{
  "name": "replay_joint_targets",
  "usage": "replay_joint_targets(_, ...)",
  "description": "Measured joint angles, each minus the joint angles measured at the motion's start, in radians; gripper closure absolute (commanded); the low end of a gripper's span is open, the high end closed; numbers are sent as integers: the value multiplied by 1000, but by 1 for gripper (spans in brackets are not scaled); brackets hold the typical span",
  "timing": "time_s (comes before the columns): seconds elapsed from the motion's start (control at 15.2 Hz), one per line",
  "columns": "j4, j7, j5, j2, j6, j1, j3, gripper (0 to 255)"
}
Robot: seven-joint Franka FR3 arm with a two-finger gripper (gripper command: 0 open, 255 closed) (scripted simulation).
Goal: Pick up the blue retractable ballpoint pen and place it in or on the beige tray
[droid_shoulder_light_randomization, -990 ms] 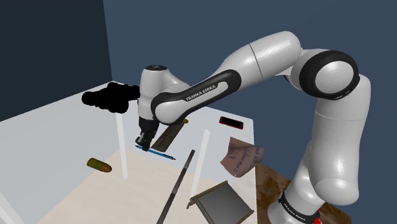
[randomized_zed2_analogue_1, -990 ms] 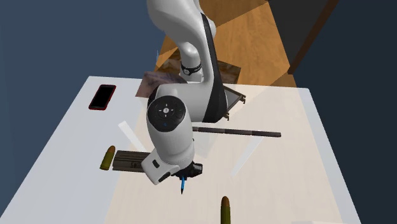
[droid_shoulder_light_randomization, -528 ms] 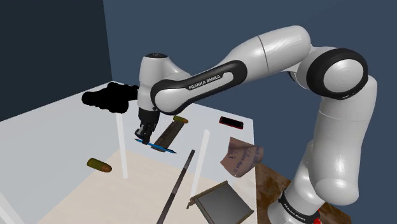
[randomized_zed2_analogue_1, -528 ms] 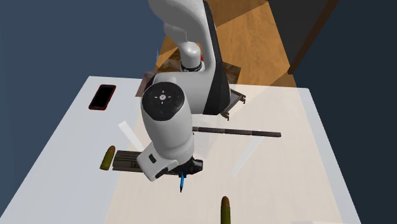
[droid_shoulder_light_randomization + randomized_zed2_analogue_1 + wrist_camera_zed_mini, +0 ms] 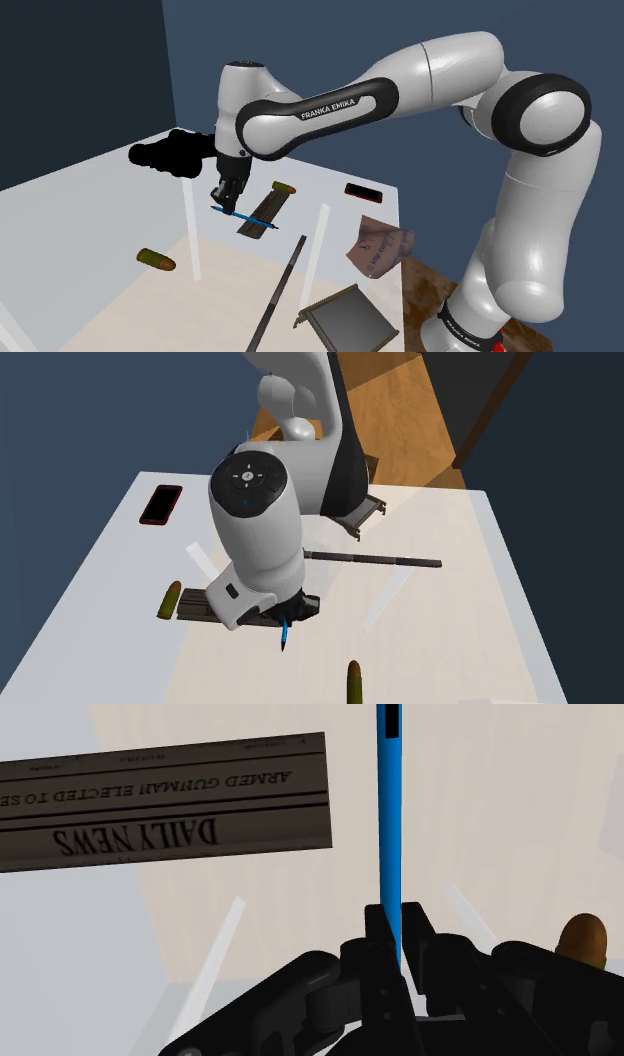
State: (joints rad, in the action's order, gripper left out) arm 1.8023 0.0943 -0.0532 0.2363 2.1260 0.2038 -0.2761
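The arm [image 5: 330, 105] reaches over the tray [image 5: 205, 300], and a newspaper [image 5: 264, 207] lies at the tray's edge. The gripper [image 5: 227, 206] hangs above the tray, fingers clamped on the blue pen [image 5: 252, 221], held up off the tray floor.

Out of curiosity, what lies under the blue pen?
Under the slim blue pen shows the floor of the flat beige tray; the dark folded newspaper lies beside it, not beneath. The black hand covers the pen's gripped end.
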Motion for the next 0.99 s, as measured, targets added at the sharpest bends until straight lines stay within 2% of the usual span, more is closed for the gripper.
replay_joint_targets(0.46,-58,-5,9,-27,-83,-2,-2,255)
replay_joint_targets(0.99,226,19,83,-279,-41,15,-33,255)
